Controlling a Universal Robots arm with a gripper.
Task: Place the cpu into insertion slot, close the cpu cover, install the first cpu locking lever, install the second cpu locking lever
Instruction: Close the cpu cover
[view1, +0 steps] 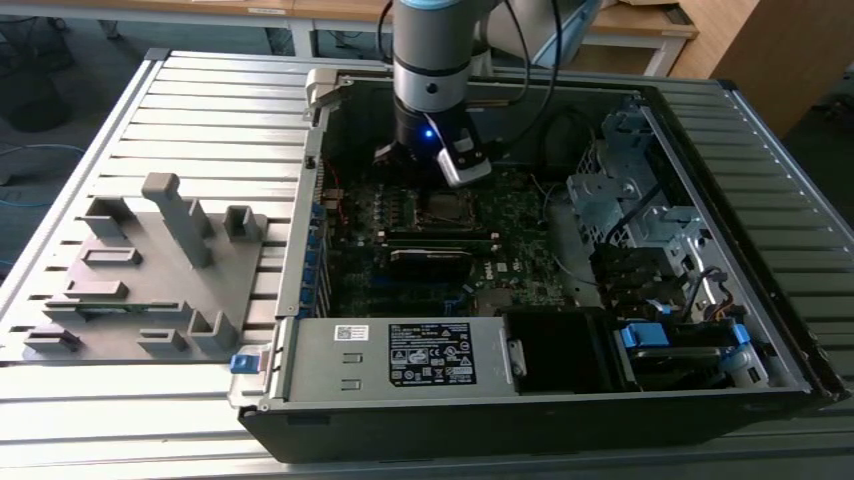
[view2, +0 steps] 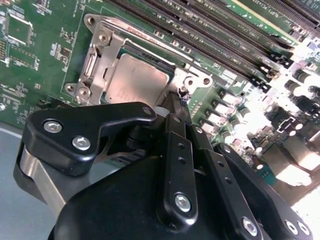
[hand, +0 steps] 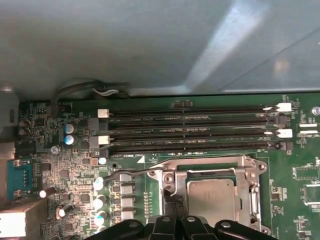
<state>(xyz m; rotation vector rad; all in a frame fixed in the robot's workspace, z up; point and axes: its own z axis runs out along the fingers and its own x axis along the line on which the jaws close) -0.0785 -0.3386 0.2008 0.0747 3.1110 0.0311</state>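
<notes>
Pointing tool (view2: 177, 96) at cpu cover (view2: 98, 46) corner | cpu (view2: 137, 82) seated | memory slots (hand: 190, 130) beside

- The cpu (view2: 137, 82): a flat square chip with a dull grey-brown top, lying level in its socket on the green board.
- The cpu cover (view2: 97, 52): a silvery frame, down flat around the chip, whose top shows through its window.

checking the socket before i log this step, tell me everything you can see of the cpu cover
The cpu cover is a thin, silvery metal frame with a large square window. It lies flat over the socket on the green motherboard, and the cpu shows its dull grey-brown top through the window. The hand is down at one corner of the frame; whether it touches cannot be told.
</notes>
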